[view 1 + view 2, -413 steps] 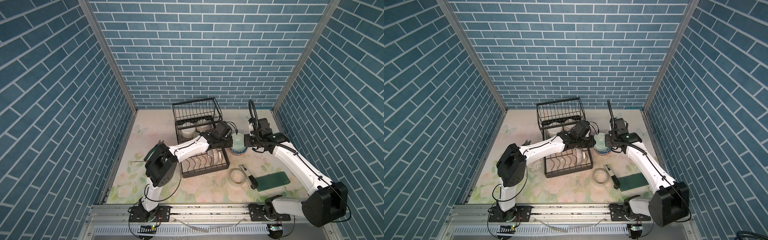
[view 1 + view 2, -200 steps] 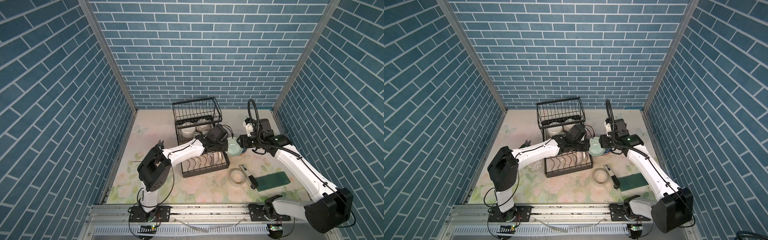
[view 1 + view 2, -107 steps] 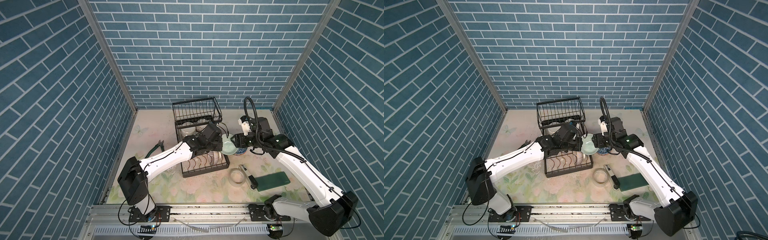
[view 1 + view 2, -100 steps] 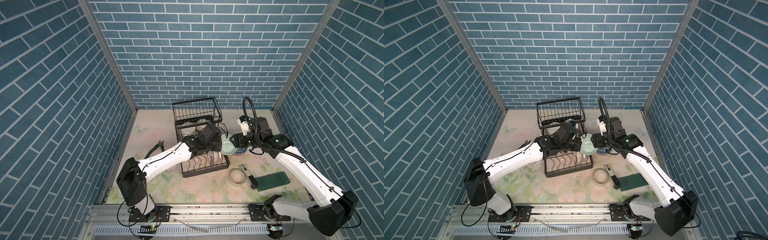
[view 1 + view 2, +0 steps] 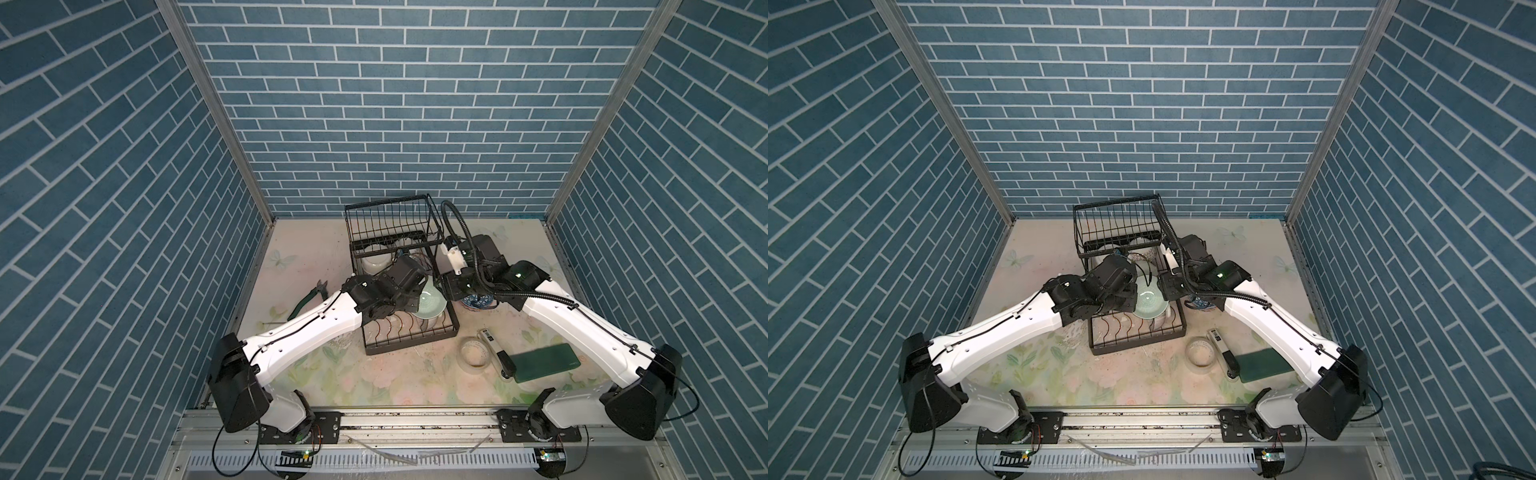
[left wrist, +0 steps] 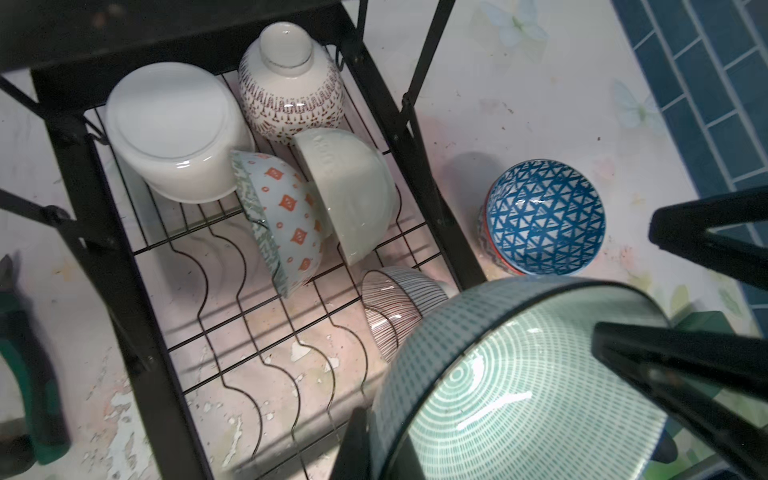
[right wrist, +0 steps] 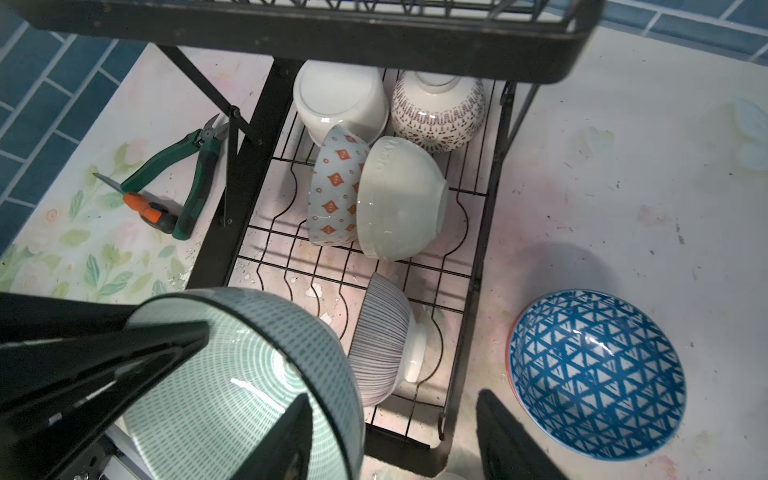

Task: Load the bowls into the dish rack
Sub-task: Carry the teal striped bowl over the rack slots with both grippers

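In both top views the left gripper [image 5: 419, 296] is clamped on the rim of the pale green bowl [image 5: 432, 301], tilting it on edge over the lower tray of the dish rack [image 5: 411, 345], probably to drop it between dividers; the right gripper [image 5: 1165, 290] sits just right, mid-frame. The left wrist view shows bare divider slots at centre and lower left beside the striped bowl [image 6: 395, 307], the rack's side rail close under the held bowl. In the right wrist view the right gripper's fingers [image 7: 507, 440] stand apart astride the green rim; the blue lattice bowl [image 7: 594, 374] waits on the table [image 7: 623, 166], lower right.
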Controlling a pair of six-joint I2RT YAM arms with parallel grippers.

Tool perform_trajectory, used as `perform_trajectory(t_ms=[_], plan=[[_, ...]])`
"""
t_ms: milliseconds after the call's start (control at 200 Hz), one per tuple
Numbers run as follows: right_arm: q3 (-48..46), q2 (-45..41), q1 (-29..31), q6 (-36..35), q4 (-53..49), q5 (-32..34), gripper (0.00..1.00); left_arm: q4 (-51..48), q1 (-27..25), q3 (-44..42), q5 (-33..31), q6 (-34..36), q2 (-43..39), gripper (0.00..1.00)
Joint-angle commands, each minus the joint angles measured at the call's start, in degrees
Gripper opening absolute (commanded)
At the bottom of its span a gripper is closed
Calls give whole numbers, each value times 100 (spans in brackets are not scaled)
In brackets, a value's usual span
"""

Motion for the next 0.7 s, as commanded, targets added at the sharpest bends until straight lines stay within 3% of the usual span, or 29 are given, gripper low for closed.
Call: perform_trajectory(t_ms=[0,210,380,695], plan=[[335,225,183,132,-114,242,58,-131,87,-163,-162,28,-261,0],[470,608,388,201,-63,336,35,87,343,-601,133,-33,-657,0],[631,839,494,210,-14,224,34,278,498,-829,367,-36,-837,0],[899,1229,646,229,-34,176,21,570,740,-1174,646,-27,-1077,0]])
